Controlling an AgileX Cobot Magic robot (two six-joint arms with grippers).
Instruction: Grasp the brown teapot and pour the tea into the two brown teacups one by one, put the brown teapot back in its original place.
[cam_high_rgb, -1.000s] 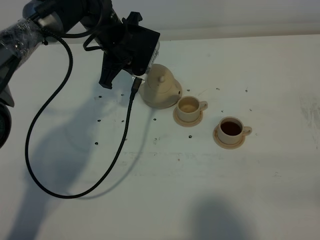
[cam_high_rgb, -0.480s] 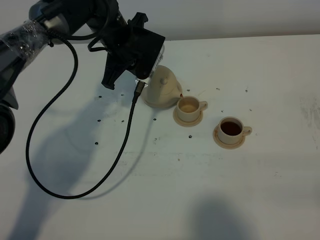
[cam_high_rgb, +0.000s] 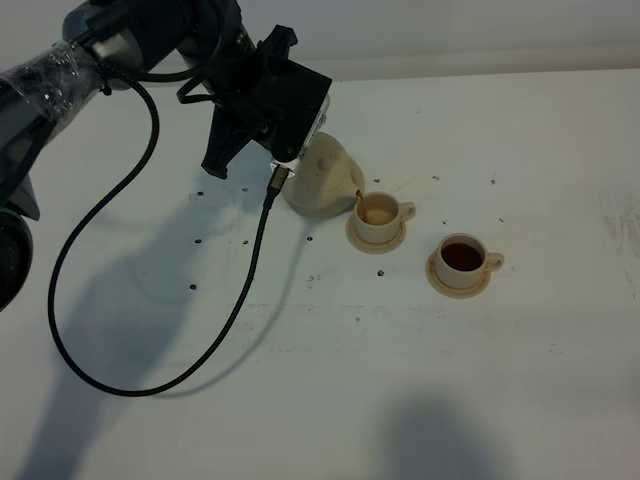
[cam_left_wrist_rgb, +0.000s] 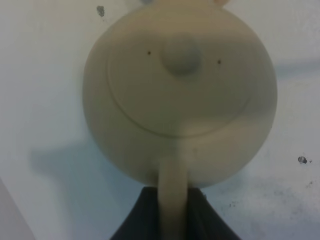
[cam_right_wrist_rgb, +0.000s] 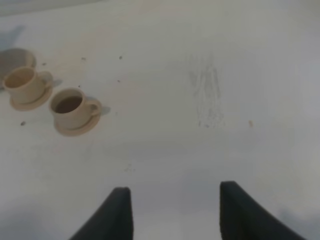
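The left gripper (cam_left_wrist_rgb: 173, 202) is clamped on the loop handle of the brown teapot (cam_high_rgb: 322, 178), tipping its spout over the nearer teacup (cam_high_rgb: 378, 213), just beside the teapot, apparently to fill it; the farther teacup (cam_high_rgb: 462, 257) already holds dark tea; the right gripper (cam_right_wrist_rgb: 172, 210) hangs with jaws apart and empty, well apart from the teapot.

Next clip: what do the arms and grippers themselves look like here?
Left arm: black, one segment wrapped in clear plastic film, trailing a long black cable. Left gripper: boxy black housing. Right gripper: two dark tapered fingers; its arm unseen.
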